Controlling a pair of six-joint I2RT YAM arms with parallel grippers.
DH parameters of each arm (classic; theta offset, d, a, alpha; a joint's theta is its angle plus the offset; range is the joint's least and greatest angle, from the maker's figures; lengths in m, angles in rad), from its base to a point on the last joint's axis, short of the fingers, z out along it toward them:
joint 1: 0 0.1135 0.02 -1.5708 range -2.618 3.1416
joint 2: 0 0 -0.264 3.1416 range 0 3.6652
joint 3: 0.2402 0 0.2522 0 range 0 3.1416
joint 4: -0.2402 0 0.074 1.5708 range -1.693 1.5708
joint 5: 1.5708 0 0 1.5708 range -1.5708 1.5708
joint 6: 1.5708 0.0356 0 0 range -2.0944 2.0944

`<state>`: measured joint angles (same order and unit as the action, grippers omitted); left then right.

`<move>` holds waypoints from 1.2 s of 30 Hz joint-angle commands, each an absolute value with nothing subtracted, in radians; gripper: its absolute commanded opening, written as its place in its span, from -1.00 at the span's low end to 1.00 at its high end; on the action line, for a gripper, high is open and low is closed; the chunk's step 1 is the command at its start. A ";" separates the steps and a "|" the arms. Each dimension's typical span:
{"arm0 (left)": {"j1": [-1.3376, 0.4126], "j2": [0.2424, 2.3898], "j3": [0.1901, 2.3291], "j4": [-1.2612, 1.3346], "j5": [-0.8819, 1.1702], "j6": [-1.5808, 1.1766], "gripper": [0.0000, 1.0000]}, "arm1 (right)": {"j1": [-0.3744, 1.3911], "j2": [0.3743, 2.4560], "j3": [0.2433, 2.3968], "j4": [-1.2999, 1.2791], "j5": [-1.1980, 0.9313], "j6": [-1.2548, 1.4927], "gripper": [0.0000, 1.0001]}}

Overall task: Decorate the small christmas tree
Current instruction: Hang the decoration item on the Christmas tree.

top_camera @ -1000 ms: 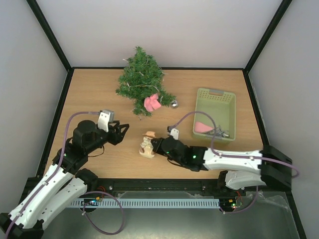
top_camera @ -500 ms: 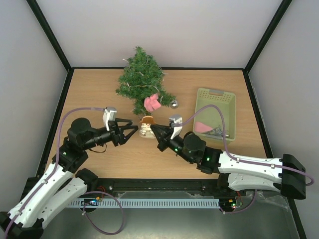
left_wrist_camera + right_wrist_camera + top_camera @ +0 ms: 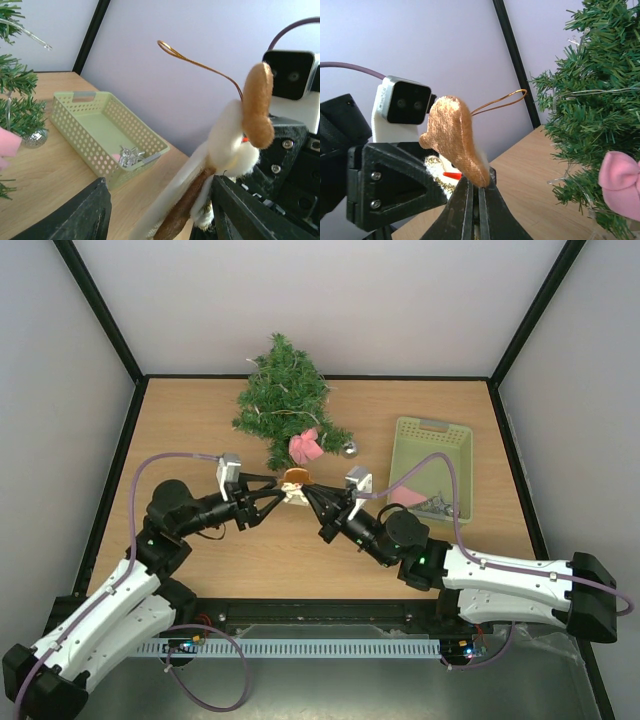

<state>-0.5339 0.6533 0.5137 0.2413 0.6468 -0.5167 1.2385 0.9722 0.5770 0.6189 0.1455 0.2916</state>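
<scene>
**Small christmas tree** (image 3: pixel 283 400): stands at the far middle of the surface (image 3: pixel 190 430), close to the back edge. The long axis is upright with the tip pointing up, and in the top view the tip overlaps the rear wall. Lower branches hide the base. A pink bow (image 3: pixel 305 447) hangs on the near lower branches, and a silver ball (image 3: pixel 349 449) sits at the branch tips just right of it.

**Snowman ornament** (image 3: pixel 294 483): held above the surface just in front of the tree's near branches, below the bow and apart from it. It has a white body, a brown hat and an orange nose. Its gold loop (image 3: pixel 195 60) stands free above the hat.

**Right pincer** (image 3: pixel 312 498): clamped on the snowman ornament. The right wrist view shows the fingers together on it under the hat brim.

**Left pincer** (image 3: pixel 272 492): fingers apart, meeting the right pincer from the opposite side. The left wrist view shows the ornament between its fingers, nearer one of them. Contact cannot be confirmed.

**Green basket** (image 3: pixel 434 424): perforated, to the right of the tree and well apart from it. It holds a pink item (image 3: pixel 405 495) and silver ornaments (image 3: pixel 440 505) at its near end.

**Edges and room:** bare surface lies left of the tree out to the black frame rail, and a strip is open between the tree and the basket. The near surface under both forearms is also open. A purple cable (image 3: pixel 440 465) of the right arm arcs over the basket's near-left part.
</scene>
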 commanded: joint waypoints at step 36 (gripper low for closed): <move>-0.540 0.675 0.422 0.596 0.729 -0.559 0.03 | 1.246 1.015 0.530 0.797 0.110 0.396 -0.97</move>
